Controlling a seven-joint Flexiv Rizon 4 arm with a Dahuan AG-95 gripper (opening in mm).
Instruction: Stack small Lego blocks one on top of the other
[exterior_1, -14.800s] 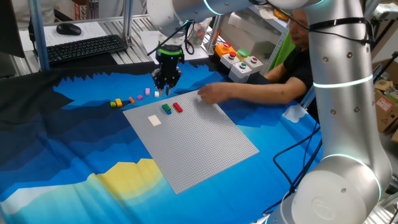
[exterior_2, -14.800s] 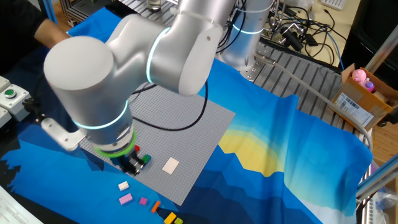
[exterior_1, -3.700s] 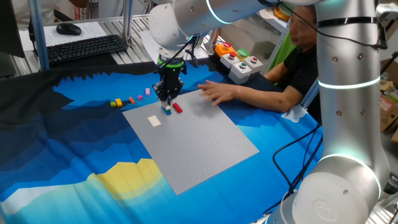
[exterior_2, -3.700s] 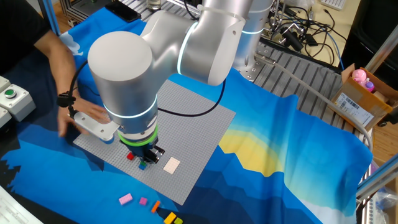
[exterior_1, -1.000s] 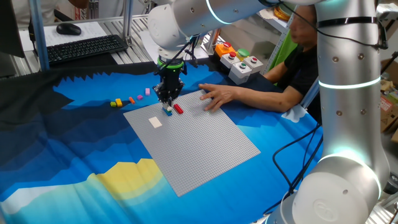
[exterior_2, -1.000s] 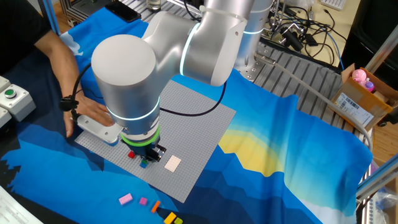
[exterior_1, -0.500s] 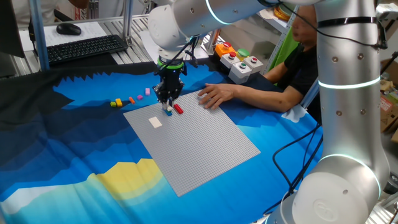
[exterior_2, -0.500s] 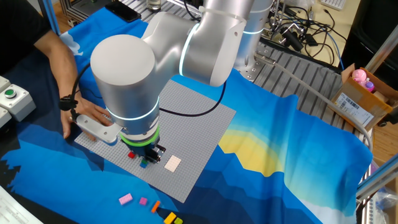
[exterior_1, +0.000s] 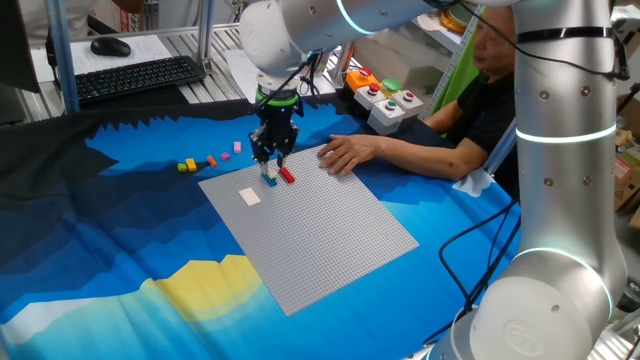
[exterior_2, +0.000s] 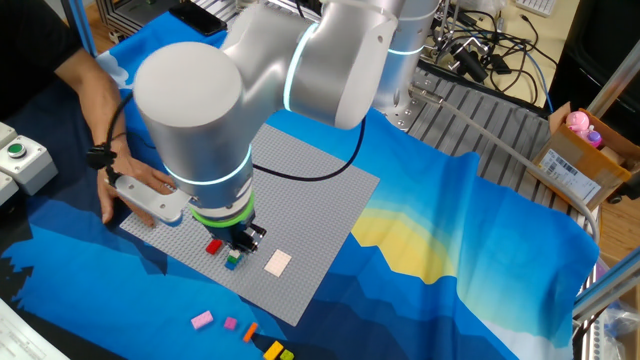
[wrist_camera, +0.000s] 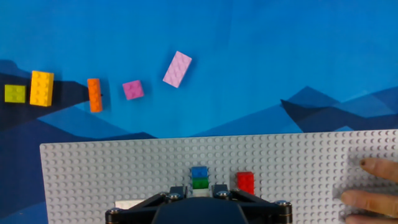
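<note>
A small stack of Lego blocks (wrist_camera: 199, 177) stands on the grey baseplate (wrist_camera: 93, 174); blue, green and white layers show. My gripper (wrist_camera: 199, 190) hangs just above it, open, a finger on each side of the white block with small gaps. From the sides, the gripper (exterior_1: 271, 160) (exterior_2: 240, 245) is lifted slightly off the stack (exterior_1: 269, 177) (exterior_2: 233, 260). A red brick (wrist_camera: 245, 182) sits just right of the stack. A cream tile (exterior_1: 248, 195) lies on the plate nearby. Loose pink (wrist_camera: 177, 68), magenta (wrist_camera: 132, 89), orange (wrist_camera: 94, 94) and yellow (wrist_camera: 41, 88) bricks lie on the blue cloth.
A person's hand (exterior_1: 345, 155) (wrist_camera: 373, 186) rests on the baseplate's edge close to the red brick. A grey box with coloured buttons (exterior_1: 385, 100) stands behind it. A lime brick (wrist_camera: 15, 93) lies beside the yellow one. A keyboard (exterior_1: 135, 75) is at the back left.
The jaws have opened off the white block and the gripper has risen a little. The stack stays on the plate. The person's hand barely shifted.
</note>
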